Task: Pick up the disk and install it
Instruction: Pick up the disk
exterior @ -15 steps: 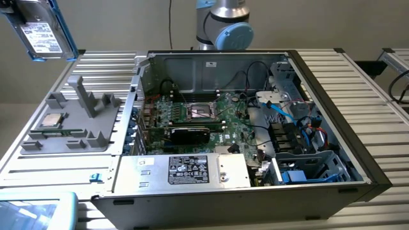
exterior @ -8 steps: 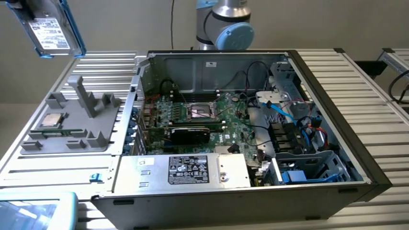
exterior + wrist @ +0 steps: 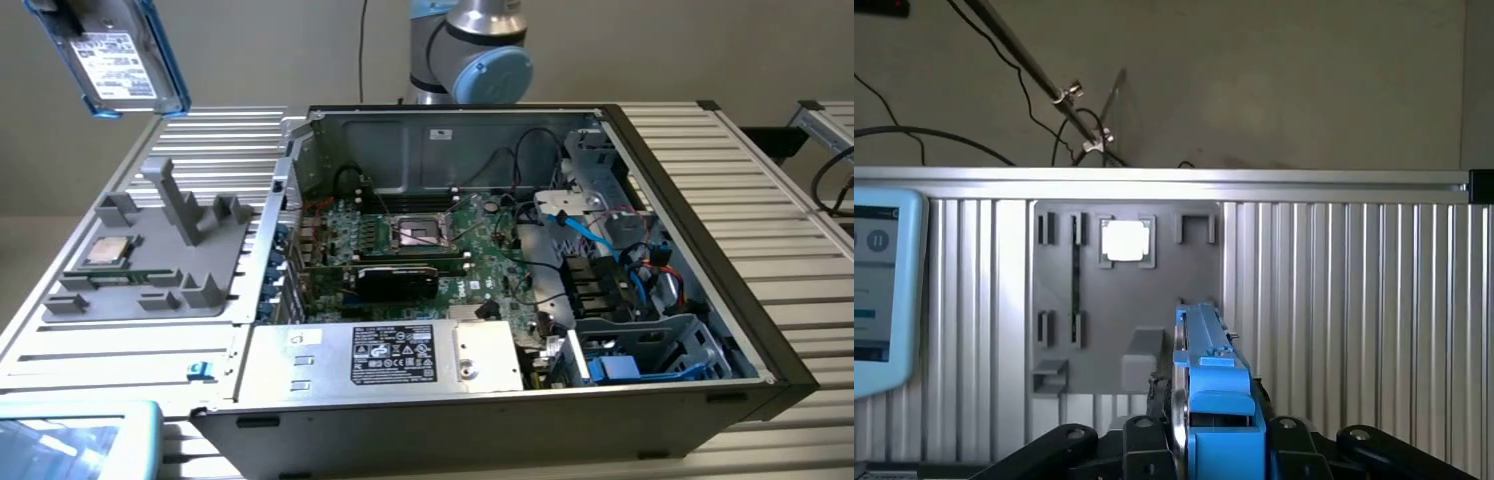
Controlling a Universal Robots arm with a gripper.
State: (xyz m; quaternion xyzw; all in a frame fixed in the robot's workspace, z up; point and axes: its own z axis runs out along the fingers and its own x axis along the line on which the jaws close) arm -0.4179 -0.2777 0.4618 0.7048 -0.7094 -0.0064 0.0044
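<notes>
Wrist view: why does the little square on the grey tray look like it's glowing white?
In the wrist view, the chip bounces light off its shiny top, so it washes out to plain white against the grey tray; the disk in the gripper is evenly lit, with no glare. In the exterior view, the same chip looks dull silver.

The disk is framed in a bright blue carrier, and its grey-silver face is covered by a white label with dark print. The end effector is finished in black. The parts tray is moulded in plain grey, and a silver processor chip is set in it. The surface is ribbed in pale silver. A green motherboard, light blue cables and a silver power supply with a black label are enclosed by the dark-rimmed computer case.
</notes>
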